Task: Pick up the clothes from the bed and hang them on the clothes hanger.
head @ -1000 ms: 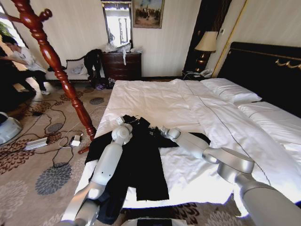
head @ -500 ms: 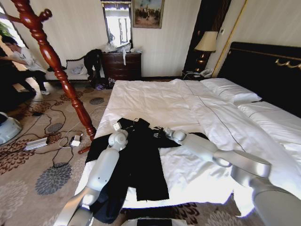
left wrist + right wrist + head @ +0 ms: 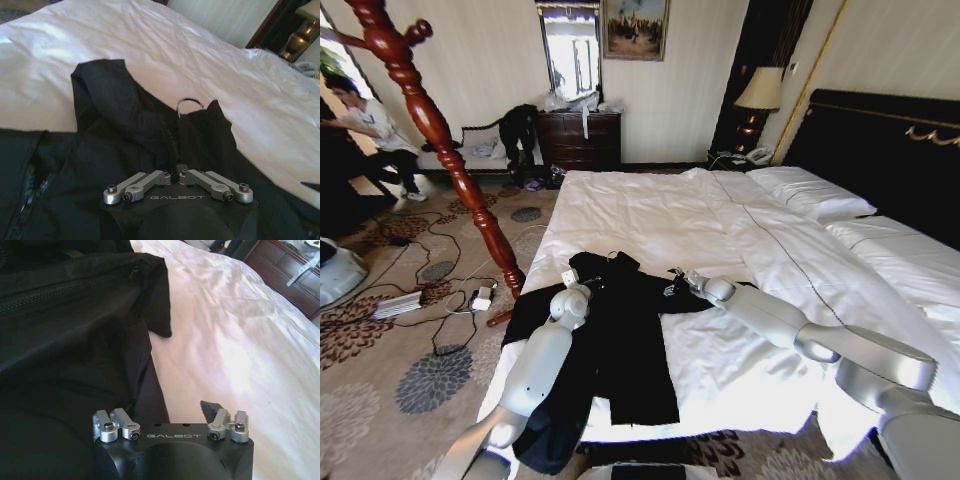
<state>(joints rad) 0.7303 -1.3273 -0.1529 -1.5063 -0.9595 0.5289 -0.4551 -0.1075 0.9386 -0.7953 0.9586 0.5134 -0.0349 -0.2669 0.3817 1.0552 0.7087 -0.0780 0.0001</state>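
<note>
We see the black jacket spread flat on the white bed, in the lower middle of the head view, its bottom hanging over the near edge. Our left gripper lies at the collar, on the jacket's upper left; its fingers are pressed together on the fabric near the metal hook of the hanger. Our right gripper rests at the jacket's upper right edge, fingers spread, half over the white duvet.
</note>
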